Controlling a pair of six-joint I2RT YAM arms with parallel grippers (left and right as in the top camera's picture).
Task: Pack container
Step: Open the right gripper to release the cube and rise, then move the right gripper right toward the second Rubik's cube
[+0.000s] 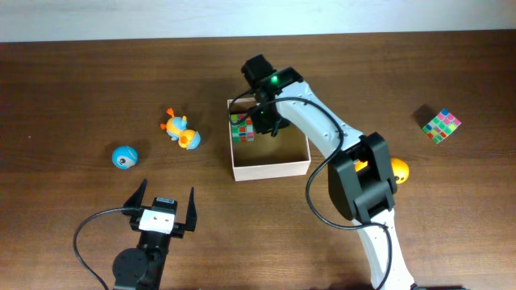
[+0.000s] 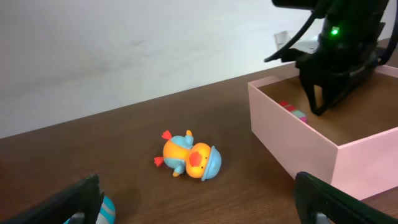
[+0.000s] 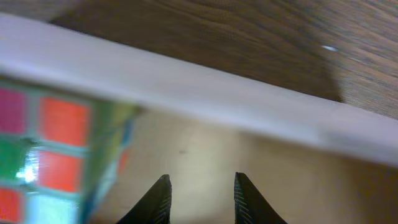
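The container [image 1: 272, 169] is a square pink-walled box with a tan floor at the table's middle. A colourful puzzle cube [image 1: 242, 129] lies in its far left corner. My right gripper [image 1: 270, 125] hangs inside the box just right of the cube. In the right wrist view it [image 3: 200, 180] is open, with nothing between its fingertips; the cube [image 3: 53, 149] is off to the left and the box wall [image 3: 205, 99] is ahead. My left gripper [image 1: 165, 205] stands wide open near the front edge, empty [image 2: 199, 205].
An orange and blue duck toy [image 1: 181, 131] lies left of the box, also ahead of the left wrist as the duck toy [image 2: 189, 159]. A blue ball [image 1: 124, 156] sits farther left. A second puzzle cube [image 1: 441, 126] and a yellow-orange toy [image 1: 397, 170] lie on the right.
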